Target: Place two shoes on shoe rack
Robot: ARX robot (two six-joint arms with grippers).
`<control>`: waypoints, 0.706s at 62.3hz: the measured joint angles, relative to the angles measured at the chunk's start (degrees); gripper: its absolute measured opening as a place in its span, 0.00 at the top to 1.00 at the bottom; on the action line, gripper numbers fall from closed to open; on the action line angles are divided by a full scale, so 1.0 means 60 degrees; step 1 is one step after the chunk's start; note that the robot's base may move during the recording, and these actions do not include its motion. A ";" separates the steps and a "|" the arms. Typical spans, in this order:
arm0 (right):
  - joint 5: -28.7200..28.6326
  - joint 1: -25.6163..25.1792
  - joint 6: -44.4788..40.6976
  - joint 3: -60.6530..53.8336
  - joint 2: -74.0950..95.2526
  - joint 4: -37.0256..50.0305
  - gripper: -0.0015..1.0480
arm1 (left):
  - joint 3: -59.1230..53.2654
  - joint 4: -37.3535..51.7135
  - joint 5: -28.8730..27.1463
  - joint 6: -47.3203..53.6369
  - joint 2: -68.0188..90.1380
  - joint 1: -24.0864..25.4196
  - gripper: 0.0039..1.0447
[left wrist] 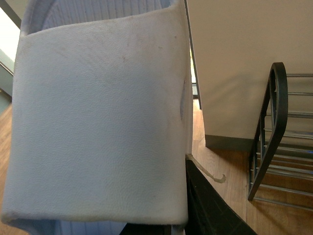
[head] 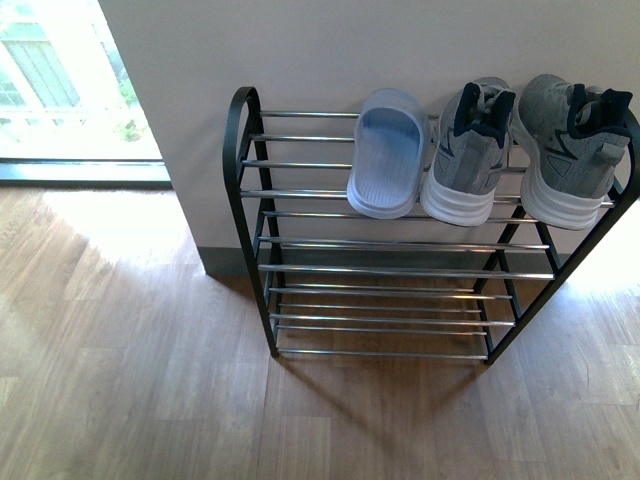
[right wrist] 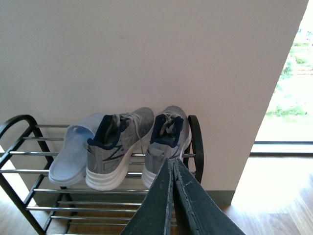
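Observation:
The shoe rack (head: pixel 262 241) stands against the wall. Its top tier holds one pale blue slide (head: pixel 385 150) and, to its right, two grey knit sneakers (head: pixel 470 150) (head: pixel 570 150). Neither arm shows in the front view. My left gripper (left wrist: pixel 183 186) is shut on a second pale blue slide (left wrist: pixel 98 122), which fills most of the left wrist view; one dark finger (left wrist: pixel 210 205) shows beside it. My right gripper (right wrist: pixel 172 160) is shut and empty, in front of the rack's right end, with the sneakers (right wrist: pixel 115 147) (right wrist: pixel 166 139) and the racked slide (right wrist: pixel 73 152) beyond it.
The rack's left arched frame (left wrist: pixel 274 132) shows in the left wrist view, off to the side of the held slide. The two lower tiers (head: pixel 385 270) hold nothing. Wooden floor (head: pixel 130 380) lies in front. A bright window (head: pixel 60 80) is at the far left.

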 joint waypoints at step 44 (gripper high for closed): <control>0.0000 -0.0018 0.0000 -0.0007 -0.3013 -0.2856 0.98 | 0.0000 0.0000 0.0004 0.0000 0.0004 0.0000 0.98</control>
